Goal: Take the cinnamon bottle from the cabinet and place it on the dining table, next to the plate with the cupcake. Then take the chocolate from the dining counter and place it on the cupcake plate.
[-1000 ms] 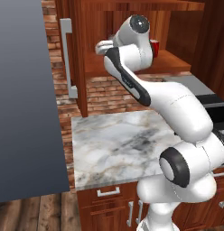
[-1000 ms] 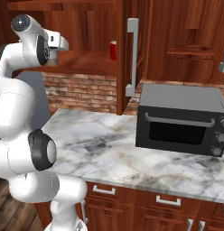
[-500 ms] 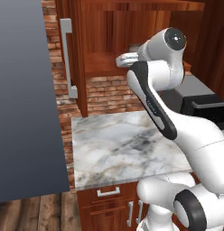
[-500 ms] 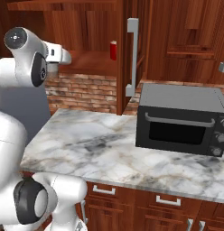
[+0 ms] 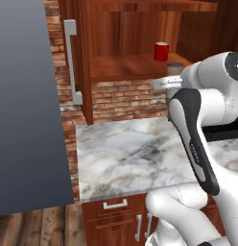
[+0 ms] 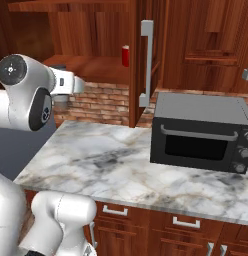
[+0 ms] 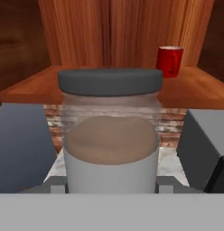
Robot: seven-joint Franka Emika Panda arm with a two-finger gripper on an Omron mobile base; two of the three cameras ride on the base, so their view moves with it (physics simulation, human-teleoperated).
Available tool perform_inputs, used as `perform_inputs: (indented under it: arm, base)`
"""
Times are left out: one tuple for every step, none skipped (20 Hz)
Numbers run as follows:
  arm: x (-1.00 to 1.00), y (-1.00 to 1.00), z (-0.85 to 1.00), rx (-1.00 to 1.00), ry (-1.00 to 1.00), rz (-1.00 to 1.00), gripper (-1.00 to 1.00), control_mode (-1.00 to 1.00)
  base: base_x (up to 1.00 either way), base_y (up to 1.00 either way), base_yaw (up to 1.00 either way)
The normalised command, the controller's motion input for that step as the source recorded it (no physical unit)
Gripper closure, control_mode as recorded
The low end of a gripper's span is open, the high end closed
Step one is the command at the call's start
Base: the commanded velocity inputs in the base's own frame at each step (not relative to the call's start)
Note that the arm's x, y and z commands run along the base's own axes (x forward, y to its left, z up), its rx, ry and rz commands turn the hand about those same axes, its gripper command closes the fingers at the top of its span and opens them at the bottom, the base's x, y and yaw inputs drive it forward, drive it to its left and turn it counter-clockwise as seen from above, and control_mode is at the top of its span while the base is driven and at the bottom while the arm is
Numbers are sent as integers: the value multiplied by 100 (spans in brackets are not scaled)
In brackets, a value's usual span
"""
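In front of the open wooden cabinet [image 5: 125, 43], the end effector [image 7: 111, 185] holds a clear glass cinnamon bottle with a dark grey lid [image 7: 110, 135], its fingers partly closed against the bottle's lower sides. The bottle stands upright in the grip, brown powder filling its middle and a white band around its base. In the left base view the same bottle shows as a small grey-lidded shape just past the arm's wrist, level with the front edge of the cabinet shelf [image 5: 125, 67] and raised well above the grey-veined marble desk [image 5: 125, 158].

A short red mug [image 7: 170, 61] stands upright farther back on the shelf, well apart from the bottle and to its right in the hand view. The open cabinet door with a long silver handle [image 6: 146, 62] hangs between the shelf and a black toaster oven [image 6: 201, 132], which sits on the desk to the right. A tall flat grey panel [image 5: 25, 105] rises at the desk's left end, and red brick wall [image 5: 125, 98] backs the desk beneath the shelf.
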Motion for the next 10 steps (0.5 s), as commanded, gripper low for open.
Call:
perform_inputs:
  arm:
    - [-100,-19,-29,0,5,-5,100,-100]
    - [-93,-10,-28,0,5,-5,100,-100]
    - [-68,0,-29,0,9,-6,100,-100]
    - [-58,0,-30,-1,10,-7,100,-100]
    - [-55,0,-28,-1,10,-7,100,-100]
    - [-56,0,-24,0,9,-8,100,-100]
    - [-59,0,-21,0,9,-7,100,-100]
    - [-77,0,-6,0,2,-7,100,-100]
    - [-84,0,0,0,0,-7,100,-100]
    - [-86,0,0,0,0,-6,100,-100]
  base:
    - [0,0,0]
    - [0,0,0]
    - [0,0,0]
    - [0,0,0]
    - [0,0,0]
    - [0,0,0]
    - [0,0,0]
    - [0,0,0]
    - [0,0,0]
    - [0,0,0]
